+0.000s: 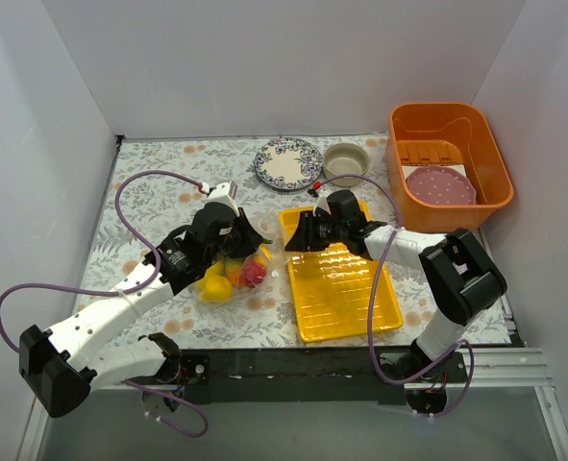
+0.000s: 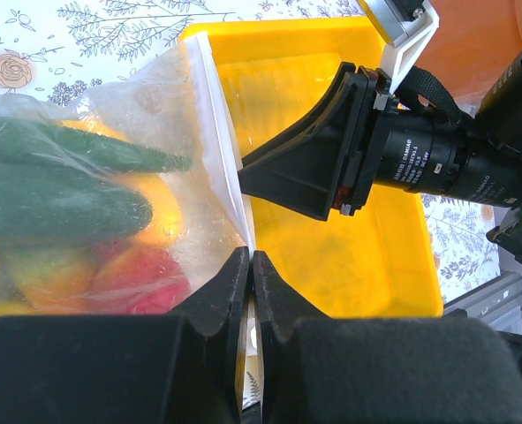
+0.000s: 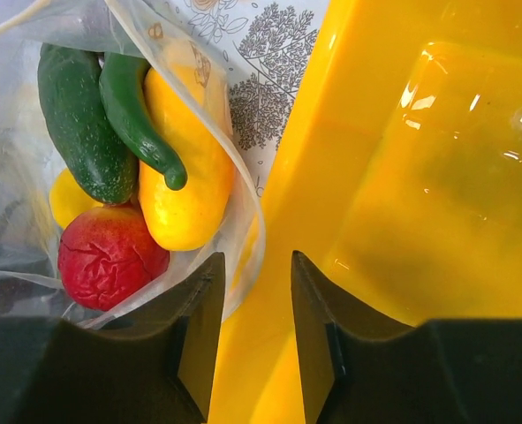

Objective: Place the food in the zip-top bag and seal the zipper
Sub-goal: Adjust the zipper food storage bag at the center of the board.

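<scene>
The clear zip-top bag (image 1: 228, 276) lies left of the yellow tray and holds the food: green cucumber (image 3: 75, 124), green chili (image 3: 137, 119), a yellow piece (image 3: 185, 181) and a red piece (image 3: 106, 256). Its pale zipper (image 2: 218, 132) runs along the mouth edge next to the tray. My left gripper (image 2: 250, 256) is shut on that zipper edge; it also shows in the top view (image 1: 252, 240). My right gripper (image 3: 257, 258) is open over the tray's left wall, and the bag's mouth edge lies by its left finger. It shows in the top view (image 1: 291, 235) close to the left gripper.
The yellow ribbed tray (image 1: 346, 293) lies in the middle right. A patterned plate (image 1: 287, 163) and a cream bowl (image 1: 346, 161) stand at the back. An orange basin (image 1: 495, 163) with a pink plate (image 1: 440, 185) is at the back right.
</scene>
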`<state>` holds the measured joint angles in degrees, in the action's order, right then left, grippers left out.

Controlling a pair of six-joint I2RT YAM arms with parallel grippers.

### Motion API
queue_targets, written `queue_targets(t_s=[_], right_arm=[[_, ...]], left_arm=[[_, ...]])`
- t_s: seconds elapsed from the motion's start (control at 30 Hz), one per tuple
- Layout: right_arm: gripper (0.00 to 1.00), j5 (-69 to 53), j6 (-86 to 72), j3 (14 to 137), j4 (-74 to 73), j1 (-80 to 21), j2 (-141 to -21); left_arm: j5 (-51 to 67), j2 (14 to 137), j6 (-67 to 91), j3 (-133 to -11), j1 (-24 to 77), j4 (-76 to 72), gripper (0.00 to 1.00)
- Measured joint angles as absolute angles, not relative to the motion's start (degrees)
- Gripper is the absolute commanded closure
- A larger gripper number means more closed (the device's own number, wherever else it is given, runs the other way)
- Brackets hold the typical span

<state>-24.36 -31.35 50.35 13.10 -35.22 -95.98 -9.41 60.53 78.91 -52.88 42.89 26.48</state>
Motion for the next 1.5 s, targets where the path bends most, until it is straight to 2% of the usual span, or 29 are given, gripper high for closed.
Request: queue_targets(t_s=[0.1, 0.17, 0.2, 0.4, 0.8, 1.1, 1.5], right_arm=[[0.77, -24.9, -31.4, 50.3, 13.3, -35.2, -96.0], [0.8, -25.1, -31.5, 50.3, 13.6, -35.2, -96.0], [0.86, -25.2, -31.6, 50.3, 13.6, -35.2, -96.0], [0.98, -25.7, -31.6, 50.3, 14.1, -35.2, -96.0], [0.99, -25.6, -33.1, 48.0, 17.6, -35.2, -91.4], [0.99, -23.4, -38.4, 42.5, 23.8, -35.4, -86.3], [0.99, -20.0, -42.3, 40.1, 27.6, -37.6, -85.4]], left_arm=[[-9.4, 60.5, 78.9, -52.9, 42.9, 26.5, 0.96], [-9.4, 60.5, 78.9, -52.9, 42.9, 26.5, 0.96], [-9.4, 60.5, 78.9, -52.9, 42.9, 26.5, 0.96], [-9.4, 60.5, 78.9, -52.9, 42.9, 26.5, 0.96], [-9.0, 60.5, 78.9, -52.4, 42.9, 25.5, 0.96], [-6.8, 61.2, 79.0, -50.2, 42.9, 23.4, 0.92], [1.3, 70.6, 78.1, -50.2, 42.9, 18.3, 0.87]])
